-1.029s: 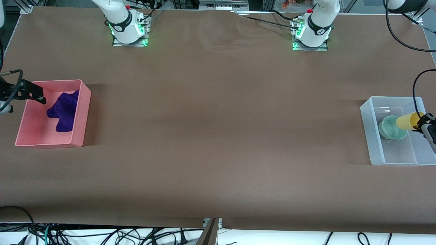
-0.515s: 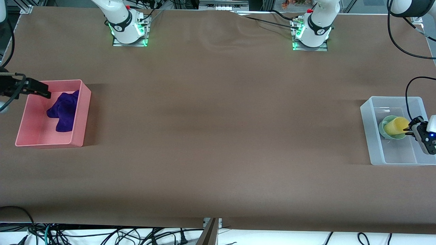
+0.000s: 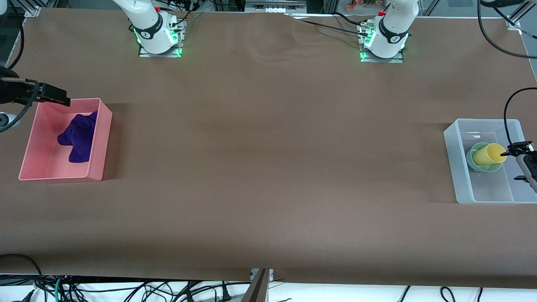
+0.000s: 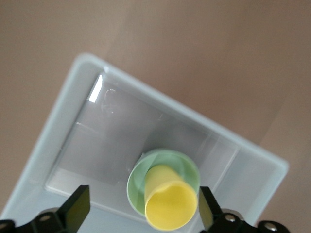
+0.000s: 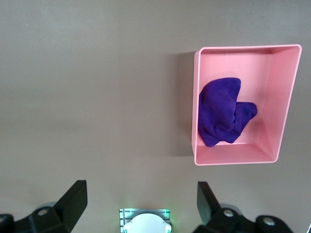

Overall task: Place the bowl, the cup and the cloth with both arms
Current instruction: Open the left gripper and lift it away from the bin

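The yellow cup [image 3: 488, 154] rests tilted inside the mint-green bowl [image 3: 482, 163], which stands in a clear plastic bin [image 3: 457, 176] at the left arm's end of the table. My left gripper [image 3: 519, 162] is open just beside the cup, with its fingers apart on either side of the cup [image 4: 171, 204] and the bowl [image 4: 138, 177]. The purple cloth [image 3: 77, 136] lies crumpled in a pink bin [image 3: 102, 138] at the right arm's end. My right gripper [image 3: 58, 95] is open and empty, up over the farther end of that bin. The cloth [image 5: 221, 111] also shows in the right wrist view.
The clear bin's rim [image 4: 58, 121] and the pink bin's rim [image 5: 233, 160] are raised walls. The two green-lit arm bases [image 3: 159, 37] [image 3: 384, 40] stand along the table's farther edge. Brown table surface [image 3: 268, 147] spans between the bins. Cables hang below the table's near edge.
My left gripper brought the cup down into the bowl, let go of it and opened. My right gripper moved up and away from the cloth toward the bin's farther end.
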### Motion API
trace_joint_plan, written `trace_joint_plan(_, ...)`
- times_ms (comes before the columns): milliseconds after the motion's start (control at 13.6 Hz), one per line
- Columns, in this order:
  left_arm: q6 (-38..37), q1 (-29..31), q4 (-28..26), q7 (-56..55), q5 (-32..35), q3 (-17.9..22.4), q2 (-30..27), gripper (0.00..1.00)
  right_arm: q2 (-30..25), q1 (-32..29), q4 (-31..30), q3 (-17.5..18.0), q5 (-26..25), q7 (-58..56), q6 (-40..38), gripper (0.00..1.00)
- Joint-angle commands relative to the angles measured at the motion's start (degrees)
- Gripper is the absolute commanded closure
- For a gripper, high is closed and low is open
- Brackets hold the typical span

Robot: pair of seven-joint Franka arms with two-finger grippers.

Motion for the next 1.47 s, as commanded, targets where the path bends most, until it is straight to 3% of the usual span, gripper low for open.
trace_joint_plan(0,-4.14,-0.82,-0.71,-14.71,-0.82,-4.72,-3.16,0.00,-1.35,-0.55,-1.51,0.12,0.25,0.01,-0.12,0.00)
trace_joint_plan(441,-12.40,-1.70,-0.71,-56.64,-0.29,-18.35,-7.72,0.00,-1.09,-0.72,-1.42,0.03,-0.27,0.27,0.40,0.00)
trace_joint_plan(735,-17.15,-9.24,-0.54,-63.29,-0.11,-17.66,-13.17,0.00,-1.00,-0.72,-1.24,0.12,-0.54,0.18,2.15,0.00)
trace_joint_plan(882,-17.08,-18.96,-1.94,-63.55,-2.90,-6.30,-17.73,0.00,-1.00,-0.72,-1.24,0.12,-0.54,0.09,2.25,0.00)
trace_joint_plan(1029,-14.12,-28.47,-7.10,-67.14,-9.83,6.89,-22.55,0.00,-1.00,-0.64,-1.24,0.12,-0.45,0.35,2.51,0.00)
trace_joint_plan(1103,-8.00,-30.25,-13.83,-69.33,-10.74,9.21,-26.59,0.00,-0.91,-0.64,-1.24,0.12,-0.45,0.53,2.43,0.00)
trace_joint_plan(1250,5.46,-30.27,-27.20,-73.12,-10.57,9.32,-34.68,0.00,-0.91,-0.55,-1.24,0.12,-0.45,0.53,2.51,0.00)
trace_joint_plan(1397,6.13,-30.27,-29.80,-73.57,-10.57,9.50,-36.29,0.00,-1.00,-0.72,-1.24,0.12,-0.45,0.53,2.42,0.00)
